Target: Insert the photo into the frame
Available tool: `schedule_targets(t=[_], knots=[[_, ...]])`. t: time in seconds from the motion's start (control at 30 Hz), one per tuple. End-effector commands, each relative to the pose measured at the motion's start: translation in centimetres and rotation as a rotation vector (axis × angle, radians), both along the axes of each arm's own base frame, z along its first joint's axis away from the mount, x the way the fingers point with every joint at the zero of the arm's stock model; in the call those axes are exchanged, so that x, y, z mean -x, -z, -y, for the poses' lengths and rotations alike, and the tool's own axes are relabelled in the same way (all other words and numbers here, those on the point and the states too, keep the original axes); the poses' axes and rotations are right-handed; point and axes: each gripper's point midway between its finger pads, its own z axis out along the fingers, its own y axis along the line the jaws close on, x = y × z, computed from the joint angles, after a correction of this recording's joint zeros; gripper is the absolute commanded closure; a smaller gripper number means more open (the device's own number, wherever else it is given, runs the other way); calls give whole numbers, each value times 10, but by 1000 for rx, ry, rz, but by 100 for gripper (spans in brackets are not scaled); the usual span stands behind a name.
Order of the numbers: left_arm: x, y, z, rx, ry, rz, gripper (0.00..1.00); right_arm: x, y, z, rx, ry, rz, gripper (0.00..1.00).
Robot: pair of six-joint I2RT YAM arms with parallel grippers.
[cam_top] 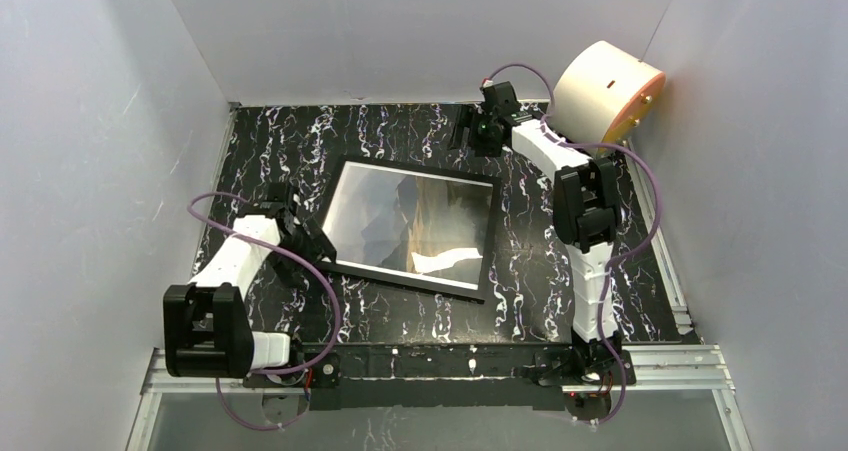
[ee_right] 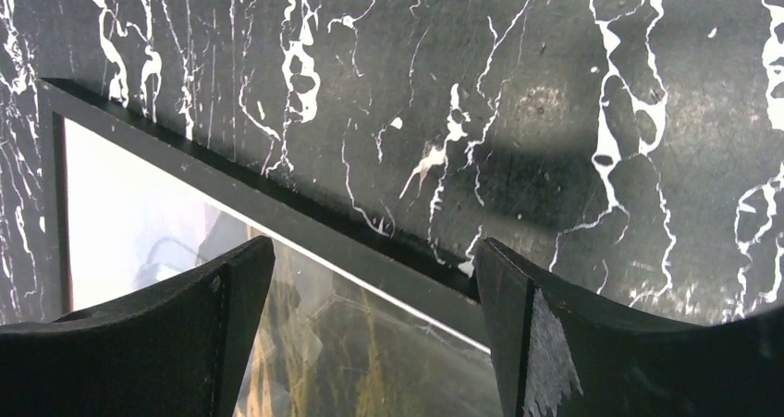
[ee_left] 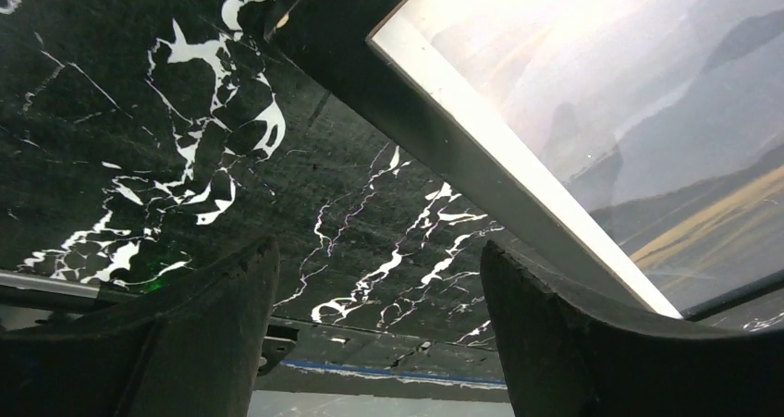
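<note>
The frame (cam_top: 400,279) lies flat on the black marbled table, face up. The photo (cam_top: 420,216) shows through its pane: grey-blue peaks and golden slopes under glare. My left gripper (cam_top: 312,239) hovers at the frame's near-left edge, open and holding nothing. In the left wrist view the frame's dark border (ee_left: 434,130) and the photo (ee_left: 647,112) lie beyond the right finger of the gripper (ee_left: 379,278). My right gripper (cam_top: 470,129) is at the far side, open and empty. Its wrist view shows the frame's edge (ee_right: 305,215) and the photo (ee_right: 370,361) between its fingers (ee_right: 374,269).
A cream cylinder with an orange base (cam_top: 608,91) leans against the back right wall. White walls enclose the table (cam_top: 400,136) on three sides. A metal rail (cam_top: 680,356) runs along the near edge by the arm bases.
</note>
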Motion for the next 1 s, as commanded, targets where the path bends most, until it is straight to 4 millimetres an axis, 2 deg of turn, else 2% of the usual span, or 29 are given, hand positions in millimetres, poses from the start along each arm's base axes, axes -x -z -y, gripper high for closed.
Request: schedule_targets(t=[0.0,0.23,0.4,0.6,0.97], knots=[[6,13,15,50,-9,-12,23,-15,-3,-6,-36,-63,26,11],[-16,32,32,126,36,32,24,-1,15,-21,-91,-192,-30,11],[-39,26,42,181,65,99,25,17,24,-26,-117,-275,-83,11],[-68,23,55,247,85,138,25,44,21,-31,-178,-359,-137,11],[-118,15,65,288,105,182,26,81,26,-19,-161,-398,-200,12]])
